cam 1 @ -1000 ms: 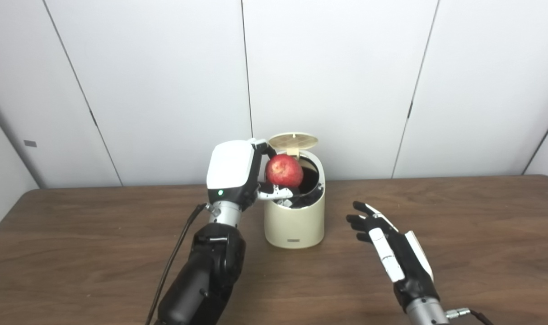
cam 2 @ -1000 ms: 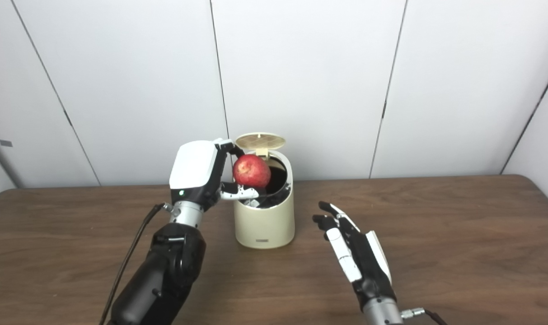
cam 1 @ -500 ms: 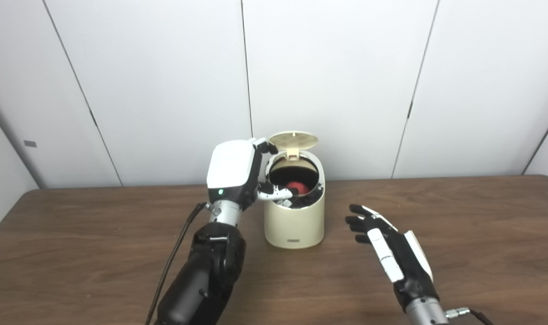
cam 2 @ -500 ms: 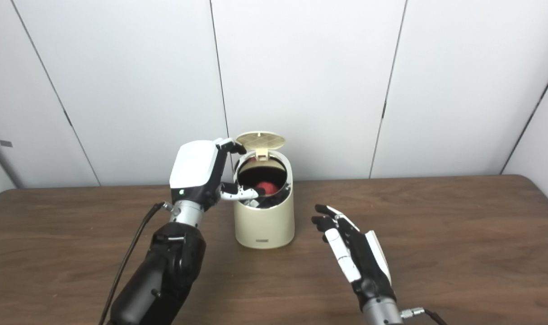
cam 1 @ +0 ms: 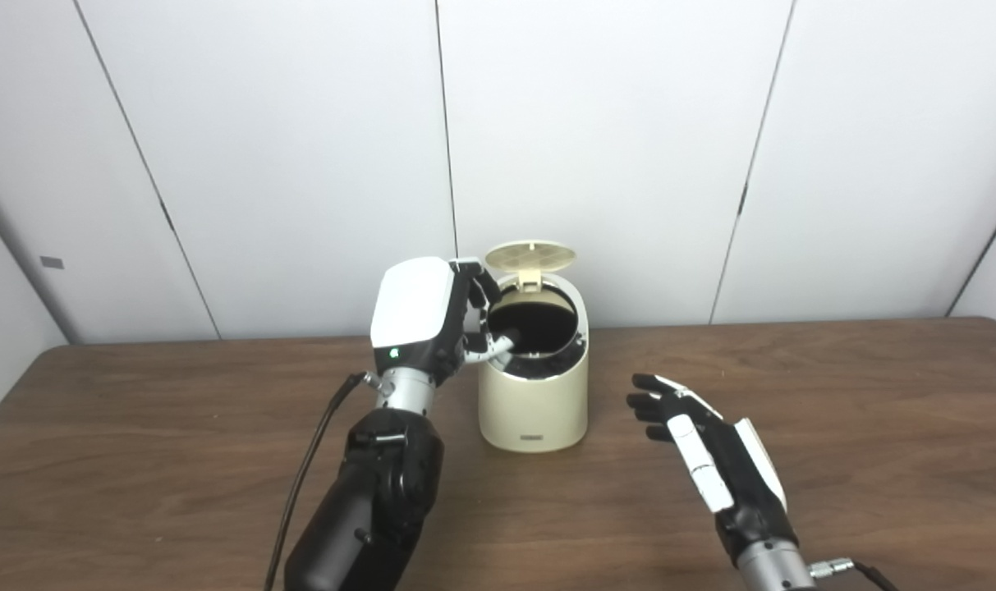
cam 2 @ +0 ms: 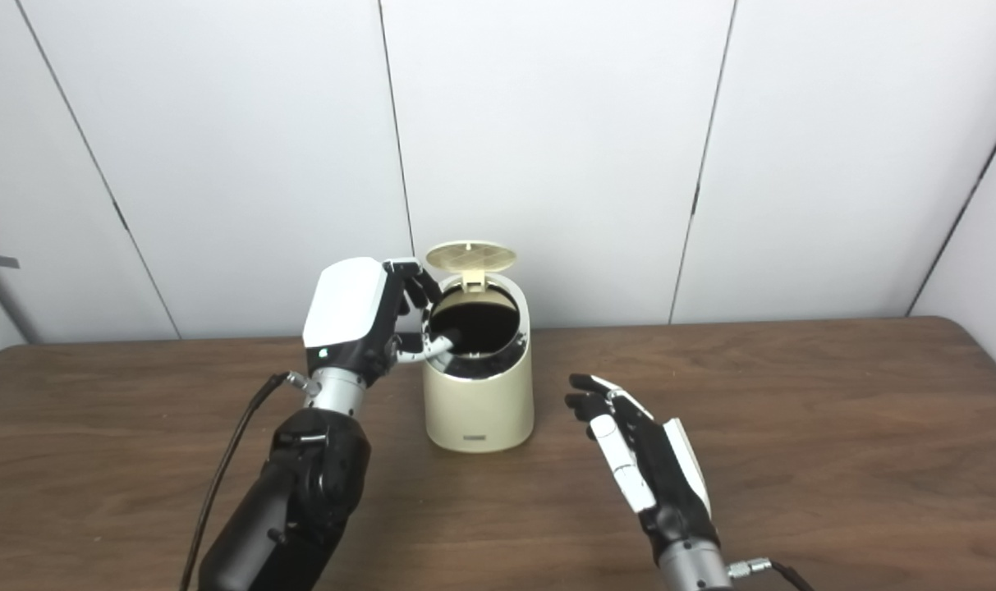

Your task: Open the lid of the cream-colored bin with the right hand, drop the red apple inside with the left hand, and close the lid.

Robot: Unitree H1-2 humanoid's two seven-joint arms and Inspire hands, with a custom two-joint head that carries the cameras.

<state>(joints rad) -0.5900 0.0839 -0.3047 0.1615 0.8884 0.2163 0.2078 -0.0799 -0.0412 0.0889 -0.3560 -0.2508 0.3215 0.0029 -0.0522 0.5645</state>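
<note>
Lid (cam 1: pixel 530 254) stands up behind the bin (cam 1: pixel 533 402) mouth. Left hand (cam 1: pixel 432 324), empty and mostly closed, is touching the rim; right hand (cam 1: pixel 707 460), open, lies well apart.

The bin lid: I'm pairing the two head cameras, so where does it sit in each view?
Left eye view: the lid stands open just right of centre, above the bin's mouth.
Right eye view: the lid sits just left of centre, likewise raised.
Shared landmark: the cream-colored bin, with the left hand at its rim.

Bin (cam 1: pixel 533 402) between hands (on table (cam 1: pixel 875 427)).
</note>
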